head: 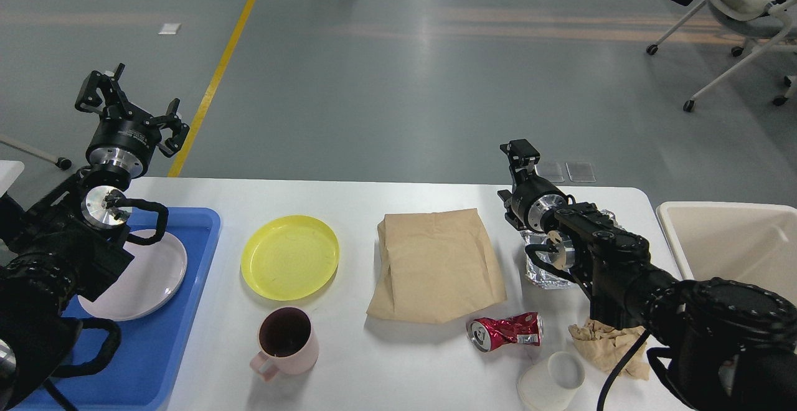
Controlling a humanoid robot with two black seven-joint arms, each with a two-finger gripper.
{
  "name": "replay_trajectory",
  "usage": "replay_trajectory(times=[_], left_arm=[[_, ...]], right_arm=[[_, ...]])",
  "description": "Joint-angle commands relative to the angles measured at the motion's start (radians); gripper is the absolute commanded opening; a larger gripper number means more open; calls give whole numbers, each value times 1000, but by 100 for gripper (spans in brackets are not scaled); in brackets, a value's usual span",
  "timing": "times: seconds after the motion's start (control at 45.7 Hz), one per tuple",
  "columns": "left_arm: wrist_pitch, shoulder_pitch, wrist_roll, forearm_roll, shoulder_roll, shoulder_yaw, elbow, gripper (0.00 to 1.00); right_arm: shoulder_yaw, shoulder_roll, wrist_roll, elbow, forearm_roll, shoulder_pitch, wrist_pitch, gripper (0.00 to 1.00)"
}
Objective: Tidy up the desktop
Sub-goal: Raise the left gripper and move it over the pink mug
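The white desktop [398, 370] carries a yellow plate [289, 256], a pink mug [285, 340], a flat brown paper bag [436, 264], a crushed red can [505, 330], a white paper cup [551, 382], crumpled brown paper [607, 347] and crumpled foil [543, 272]. My left gripper [132, 104] is raised above the table's far left corner, fingers spread wide and empty. My right gripper [520, 151] hovers over the far edge just behind the foil. It looks small and dark, so its fingers cannot be told apart.
A blue tray [168, 342] at the left holds a pale plate [146, 280], partly hidden by my left arm. A cream bin [735, 243] stands off the table's right end. Office chairs [741, 0] are on the grey floor beyond.
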Motion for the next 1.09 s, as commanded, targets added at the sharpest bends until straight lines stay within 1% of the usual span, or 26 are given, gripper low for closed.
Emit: replay_trajectory(times=[0.0, 0.328, 0.481, 0.59, 0.743, 0.831, 0.94, 1.071], left_arm=[[-7, 12, -5, 0, 0, 0, 0, 96], [-7, 29, 2, 0, 19, 0, 0, 96], [8, 30, 5, 1, 13, 0, 2, 96], [-1, 29, 3, 21, 11, 20, 0, 96], [-15, 13, 2, 37, 29, 211, -38, 96], [-53, -10, 6, 44, 80, 346, -48, 96], [-90, -71, 5, 61, 108, 611, -46, 96], [-90, -146, 6, 104, 120, 920, -43, 96]], right_arm=[[0, 0, 0, 0, 0, 0, -1, 100], [0, 0, 0, 0, 0, -1, 1, 100], [0, 0, 0, 0, 0, 0, 1, 100], [0, 0, 0, 0, 0, -1, 1, 100], [0, 0, 0, 0, 0, -1, 1, 100], [0, 0, 0, 0, 0, -1, 1, 100], [0, 0, 0, 0, 0, -1, -1, 100], [0, 0, 0, 0, 0, -1, 1, 100]])
